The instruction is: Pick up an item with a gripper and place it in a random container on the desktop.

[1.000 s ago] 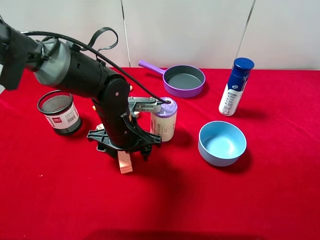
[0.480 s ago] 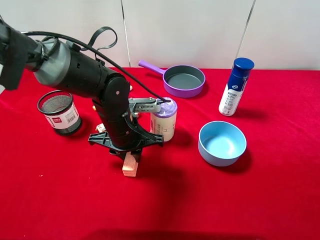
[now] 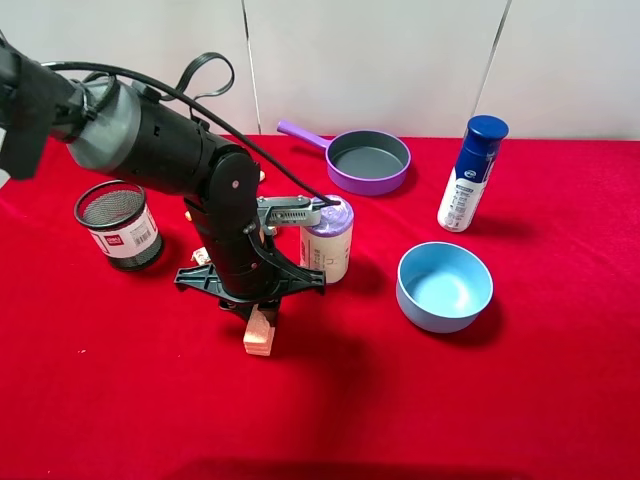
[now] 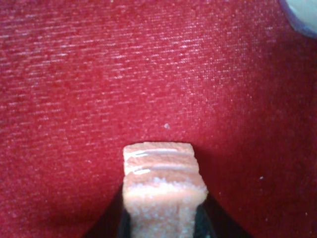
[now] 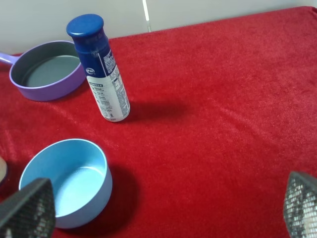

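Note:
My left gripper [image 3: 256, 308] hangs from the bulky black arm and is shut on the item [image 3: 259, 333], a small cream block with pinkish layered edges. It holds the block by its upper end, close over the red cloth. In the left wrist view the block [image 4: 162, 191] sits between the two black jaws. I cannot tell whether its lower end touches the cloth. The container [image 3: 118, 224], a black wire-mesh cup with a white-and-red label, stands at the left, apart from the gripper. My right gripper [image 5: 163, 210] is open and empty, with its mesh-patterned fingertips [image 5: 27, 209] spread wide.
A white jar with a purple lid [image 3: 328, 240] stands right beside the left arm. A light blue bowl [image 3: 444, 286], a purple pan [image 3: 368, 160] and a blue-capped bottle [image 3: 471, 173] stand to the right. A red cloth [image 3: 480, 400] covers the table.
A second ago the block was on the cloth under the gripper. Now the jaws are shut on it; the gripper is about as low as before.

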{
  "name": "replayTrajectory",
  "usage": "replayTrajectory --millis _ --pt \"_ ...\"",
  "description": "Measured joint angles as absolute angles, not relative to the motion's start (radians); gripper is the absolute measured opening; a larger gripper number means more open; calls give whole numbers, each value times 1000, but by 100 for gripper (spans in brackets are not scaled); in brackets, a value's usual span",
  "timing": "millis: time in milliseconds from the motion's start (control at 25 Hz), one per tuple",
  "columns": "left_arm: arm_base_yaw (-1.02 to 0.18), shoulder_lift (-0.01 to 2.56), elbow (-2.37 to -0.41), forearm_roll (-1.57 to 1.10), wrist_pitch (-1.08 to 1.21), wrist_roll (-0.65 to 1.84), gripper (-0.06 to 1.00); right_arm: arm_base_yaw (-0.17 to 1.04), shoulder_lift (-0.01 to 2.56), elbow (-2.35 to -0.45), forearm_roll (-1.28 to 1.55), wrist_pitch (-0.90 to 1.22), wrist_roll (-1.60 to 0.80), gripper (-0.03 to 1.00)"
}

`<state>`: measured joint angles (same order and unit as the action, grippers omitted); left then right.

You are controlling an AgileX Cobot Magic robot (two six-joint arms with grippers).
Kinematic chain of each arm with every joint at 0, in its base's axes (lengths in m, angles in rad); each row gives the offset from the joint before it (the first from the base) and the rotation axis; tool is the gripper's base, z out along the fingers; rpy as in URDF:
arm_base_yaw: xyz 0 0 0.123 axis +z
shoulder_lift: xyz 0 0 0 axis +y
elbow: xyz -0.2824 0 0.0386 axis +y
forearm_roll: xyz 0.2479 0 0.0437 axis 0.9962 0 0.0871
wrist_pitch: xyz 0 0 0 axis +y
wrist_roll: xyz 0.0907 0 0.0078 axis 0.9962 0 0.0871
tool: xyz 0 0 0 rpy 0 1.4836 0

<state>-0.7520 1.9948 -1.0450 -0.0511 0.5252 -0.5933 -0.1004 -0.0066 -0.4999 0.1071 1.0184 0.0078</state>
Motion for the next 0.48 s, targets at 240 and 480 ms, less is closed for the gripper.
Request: replayTrajectory --millis 240,480 --pt "-752 1981 -1049 -51 560 -593 22 -100 -7 -500 107 1018 8 69" --pt "-752 1957 -1049 -51 615 -593 21 -100 -7 -500 107 1018 8 69"
